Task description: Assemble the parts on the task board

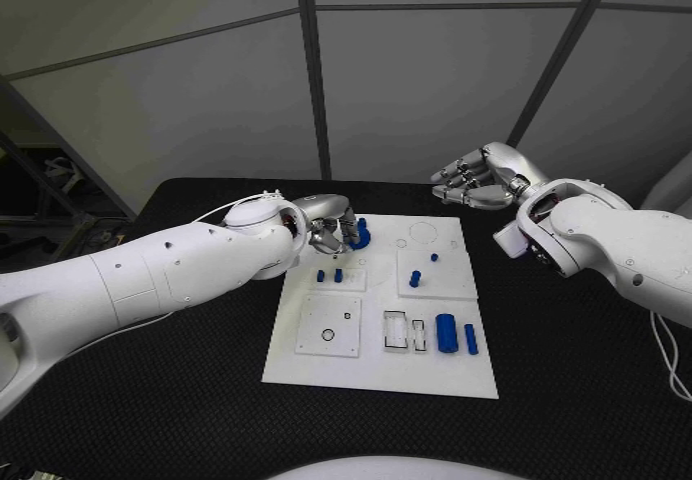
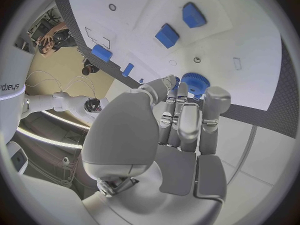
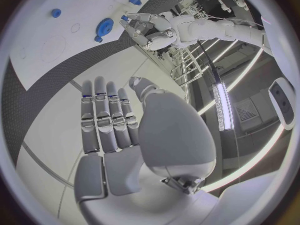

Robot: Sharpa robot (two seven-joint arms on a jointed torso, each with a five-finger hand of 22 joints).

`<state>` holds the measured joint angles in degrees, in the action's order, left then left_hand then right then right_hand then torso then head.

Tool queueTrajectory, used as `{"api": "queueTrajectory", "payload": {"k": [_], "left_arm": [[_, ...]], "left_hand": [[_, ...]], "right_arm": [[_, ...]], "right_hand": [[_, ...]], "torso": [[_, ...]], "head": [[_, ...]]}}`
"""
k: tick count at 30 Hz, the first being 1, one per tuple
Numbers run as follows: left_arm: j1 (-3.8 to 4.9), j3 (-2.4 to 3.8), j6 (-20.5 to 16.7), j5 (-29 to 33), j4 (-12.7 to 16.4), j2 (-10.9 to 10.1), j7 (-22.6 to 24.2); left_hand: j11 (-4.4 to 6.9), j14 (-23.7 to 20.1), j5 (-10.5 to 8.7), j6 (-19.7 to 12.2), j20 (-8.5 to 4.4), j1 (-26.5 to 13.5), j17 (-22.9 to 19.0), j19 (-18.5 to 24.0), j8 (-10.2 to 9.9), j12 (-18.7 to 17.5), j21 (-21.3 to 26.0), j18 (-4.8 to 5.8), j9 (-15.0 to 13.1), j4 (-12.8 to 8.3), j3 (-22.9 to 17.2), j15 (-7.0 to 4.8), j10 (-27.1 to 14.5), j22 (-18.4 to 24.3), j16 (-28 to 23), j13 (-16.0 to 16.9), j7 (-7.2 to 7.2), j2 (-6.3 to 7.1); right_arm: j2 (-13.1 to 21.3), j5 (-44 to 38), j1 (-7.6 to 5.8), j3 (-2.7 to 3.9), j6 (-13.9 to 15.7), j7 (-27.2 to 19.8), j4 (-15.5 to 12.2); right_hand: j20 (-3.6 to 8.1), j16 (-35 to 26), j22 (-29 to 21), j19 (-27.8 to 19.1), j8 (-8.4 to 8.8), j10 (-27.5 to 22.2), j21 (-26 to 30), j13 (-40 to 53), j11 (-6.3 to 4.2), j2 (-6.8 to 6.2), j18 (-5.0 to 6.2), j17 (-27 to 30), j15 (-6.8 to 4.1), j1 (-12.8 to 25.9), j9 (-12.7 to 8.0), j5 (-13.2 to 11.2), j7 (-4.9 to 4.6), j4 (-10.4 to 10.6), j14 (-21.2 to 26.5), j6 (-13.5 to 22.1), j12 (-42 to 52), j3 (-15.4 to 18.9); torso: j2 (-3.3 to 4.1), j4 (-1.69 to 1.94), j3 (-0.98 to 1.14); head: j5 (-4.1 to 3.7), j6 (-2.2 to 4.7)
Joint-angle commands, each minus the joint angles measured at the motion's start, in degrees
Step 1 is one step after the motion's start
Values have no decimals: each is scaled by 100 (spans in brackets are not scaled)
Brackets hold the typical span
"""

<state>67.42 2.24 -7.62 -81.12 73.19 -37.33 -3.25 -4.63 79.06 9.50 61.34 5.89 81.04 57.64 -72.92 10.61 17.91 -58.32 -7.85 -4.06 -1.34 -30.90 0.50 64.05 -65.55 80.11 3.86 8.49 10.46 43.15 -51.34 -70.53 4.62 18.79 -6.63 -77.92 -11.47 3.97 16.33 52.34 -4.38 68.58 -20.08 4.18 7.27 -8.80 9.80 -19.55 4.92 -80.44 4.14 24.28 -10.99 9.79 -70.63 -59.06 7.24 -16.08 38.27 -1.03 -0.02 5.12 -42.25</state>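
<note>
Risk 1: your left hand (image 1: 329,226) sits at the far-left corner of the flat white rectangular task board (image 1: 378,375), fingers curled down round a small blue part beside the round blue ribbed gear-like part (image 1: 359,236). In the left wrist view the fingertips (image 2: 209,97) reach the small part, but whether they truly pinch it or only touch it can't be told. If contact is light, a lift or twist could let the small part slip and land tilted off its seat.

Risk 2: the two short blue pegs (image 1: 329,274) stand just beside that hand on the near side. A sweep of the wrist toward you could knock them over.

Risk 3: the right hand (image 1: 476,178) hangs above the black bench (image 1: 173,400) beyond the board's far-right corner, well apart from all parts, holding nothing. Head view shows its fingers bent inward; right wrist view shows them straight & side by side (image 3: 106,117). No hazard unless it swings in across the board.

Parts, appearance: all matte blue plastic-looking. Gear is a flat disc w/ ribbed rim and a raised hub. Two small blue studs (image 1: 423,272) stand on the raised right-centre plate. A stout blue cylinder (image 1: 447,333) and a thin blue pin (image 1: 470,339) lie side by side at the near-right, next to empty rectangular slots (image 1: 395,330). Assembly looks barely begun, judging by the open slots
</note>
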Motion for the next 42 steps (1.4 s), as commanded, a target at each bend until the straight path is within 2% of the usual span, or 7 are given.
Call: {"api": "queueTrajectory", "payload": {"k": [1, 7, 13, 42], "left_arm": [[-5, 22, 1, 179, 62, -123, 23], [-16, 34, 106, 269, 144, -338, -44], [-24, 36, 184, 287, 131, -403, -88], [-70, 22, 507, 293, -10, -265, -152]], "left_hand": [[-2, 36, -15, 38, 16, -51, -9, -39, -34, -23, -23, 32, -8, 3, -31, -13, 38, -8, 15, 3, -9, 4], [-1, 37, -15, 43, 16, -59, -15, -44, -36, -30, -33, 35, -8, 4, -32, -13, 44, -18, 15, 4, -10, 7], [1, 38, -15, 50, 16, -62, -17, -48, -37, -35, -41, 37, -9, 4, -36, -14, 52, -26, 16, 4, -13, 7], [8, 38, -36, 74, 19, -97, -35, -51, -46, -64, -51, 40, -11, 12, -40, -18, 83, -43, 15, 7, -22, 10]], "right_arm": [[12, -9, -9, 3, -18, -53, -8], [13, -9, -9, 3, -19, -51, -2], [6, -9, -9, 3, -23, -50, 3], [3, -9, -9, 3, -22, -40, -6]], "right_hand": [[-2, -29, -7, 53, -9, -46, 30, -7, -4, 33, 62, 7, -12, -7, 9, 35, -13, -18, 45, 16, -11, -16], [-2, -29, -7, 53, -9, -46, 30, -7, -4, 33, 62, 7, -12, -7, 9, 35, -13, -18, 45, 16, -11, -16], [-2, -29, -7, 53, -9, -46, 30, -7, -4, 33, 62, 7, -12, -7, 9, 35, -13, -18, 45, 16, -11, -16], [-2, -29, -7, 53, -9, -46, 30, -7, -4, 33, 62, 7, -12, -7, 9, 35, -13, -18, 45, 16, -11, -16]], "torso": [[-3, 0, 5], [2, 8, 0], [5, -13, 3], [9, -10, 4]], "head": [[-6, 0], [6, 15], [27, 25], [25, -13]]}}
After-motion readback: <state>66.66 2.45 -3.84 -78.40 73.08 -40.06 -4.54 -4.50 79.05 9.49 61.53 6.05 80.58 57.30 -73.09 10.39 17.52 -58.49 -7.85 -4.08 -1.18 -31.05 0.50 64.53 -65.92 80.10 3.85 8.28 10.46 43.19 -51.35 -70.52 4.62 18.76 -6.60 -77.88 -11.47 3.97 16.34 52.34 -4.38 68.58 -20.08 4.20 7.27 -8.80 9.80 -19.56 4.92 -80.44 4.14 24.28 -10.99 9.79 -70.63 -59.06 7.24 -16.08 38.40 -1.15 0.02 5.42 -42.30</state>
